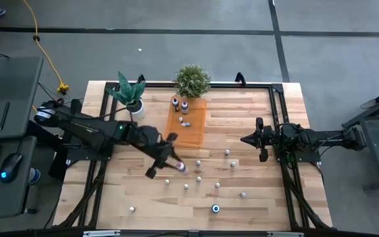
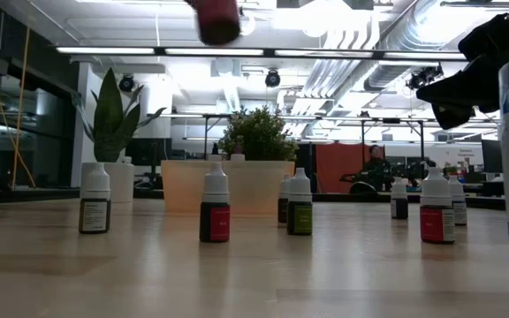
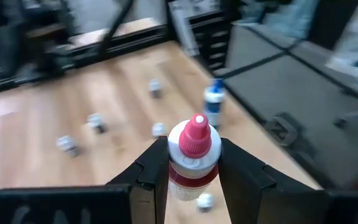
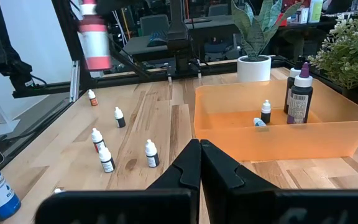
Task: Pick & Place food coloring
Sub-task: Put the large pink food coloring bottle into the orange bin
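My left gripper (image 1: 176,163) is shut on a food coloring bottle (image 3: 193,155) with a red cap and a white body with a red band. It holds the bottle above the table's middle; the bottle also shows in the right wrist view (image 4: 94,37) and at the top of the low view (image 2: 217,19). Several small white-capped bottles (image 1: 198,174) stand upright on the wood, among them a blue one (image 1: 216,209). The orange tray (image 1: 193,135) holds four bottles (image 4: 300,93). My right gripper (image 4: 201,155) is shut and empty at the table's right (image 1: 245,139). My left gripper pinches the bottle's upper body just below the cap (image 3: 193,171) between its two fingers (image 3: 157,168), one on each side. The arm comes from the table's left. The bottle is about upright, cap up, lifted clear of the table.
A snake plant in a white pot (image 1: 129,95) and a bushy green plant (image 1: 192,80) stand at the far edge beside the tray. Black frame rails (image 1: 281,118) run along the table's sides. Bare wood lies between the tray and my right gripper.
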Controlling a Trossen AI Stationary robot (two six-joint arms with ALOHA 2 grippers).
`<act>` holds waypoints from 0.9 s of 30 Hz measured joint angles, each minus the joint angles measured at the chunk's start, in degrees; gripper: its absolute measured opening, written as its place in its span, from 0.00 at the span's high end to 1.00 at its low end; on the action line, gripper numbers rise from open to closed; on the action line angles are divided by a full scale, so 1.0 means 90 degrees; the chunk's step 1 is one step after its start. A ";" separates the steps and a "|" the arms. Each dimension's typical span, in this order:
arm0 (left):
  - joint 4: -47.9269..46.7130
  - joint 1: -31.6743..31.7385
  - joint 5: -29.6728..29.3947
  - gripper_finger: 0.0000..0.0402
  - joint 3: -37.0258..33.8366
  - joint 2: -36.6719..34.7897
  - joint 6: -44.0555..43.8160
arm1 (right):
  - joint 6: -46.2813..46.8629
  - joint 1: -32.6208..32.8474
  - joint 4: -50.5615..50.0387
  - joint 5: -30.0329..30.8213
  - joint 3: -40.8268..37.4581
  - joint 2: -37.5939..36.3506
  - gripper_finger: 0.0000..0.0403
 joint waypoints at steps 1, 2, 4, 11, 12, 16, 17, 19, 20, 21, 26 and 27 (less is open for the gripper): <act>-0.0029 0.0097 -0.0079 0.74 0.0012 0.0000 0.0002 | 0.0000 0.0001 0.0000 -0.0002 -0.0002 0.0000 1.00; -0.0086 0.0204 -0.0171 0.74 0.0032 0.0000 -0.0001 | 0.0000 0.0001 0.0000 0.0000 0.0000 0.0000 1.00; -0.0191 0.0404 -0.0268 0.74 0.0040 0.0000 -0.0001 | 0.0000 0.0000 0.0000 -0.0002 -0.0002 0.0000 1.00; -0.0312 0.1139 -0.0556 0.74 0.0046 0.0077 -0.0006 | 0.0000 -0.0001 0.0000 -0.0002 -0.0002 0.0000 1.00; -0.0318 0.1268 -0.0559 0.74 0.0048 0.0114 -0.0017 | 0.0000 -0.0001 -0.0002 -0.0001 -0.0001 0.0000 1.00; -0.0429 0.1756 -0.0579 0.74 0.0186 0.0467 -0.0170 | 0.0000 -0.0001 0.0000 0.0001 0.0000 0.0000 1.00; -0.0548 0.1857 -0.0598 0.74 0.0274 0.0583 -0.0175 | 0.0000 -0.0001 -0.0002 -0.0001 0.0000 0.0000 1.00; -0.0735 0.2015 -0.0666 0.74 0.0553 0.0874 -0.0187 | 0.0000 -0.0001 0.0000 -0.0002 -0.0001 0.0000 1.00; -0.0811 0.2070 -0.0779 0.74 0.0744 0.1025 -0.0201 | 0.0000 0.0000 0.0000 -0.0002 0.0000 0.0000 1.00; -0.0975 0.2131 -0.0919 0.74 0.0936 0.1161 -0.0222 | 0.0000 0.0001 0.0000 -0.0002 0.0000 0.0000 1.00; -0.1837 0.2460 -0.1765 0.74 0.2116 0.2019 -0.0455 | 0.0000 -0.0001 0.0000 -0.0002 -0.0002 0.0000 1.00; -0.1906 0.2537 -0.1890 0.74 0.2338 0.2187 -0.0543 | 0.0000 0.0000 0.0000 -0.0002 -0.0002 -0.0002 1.00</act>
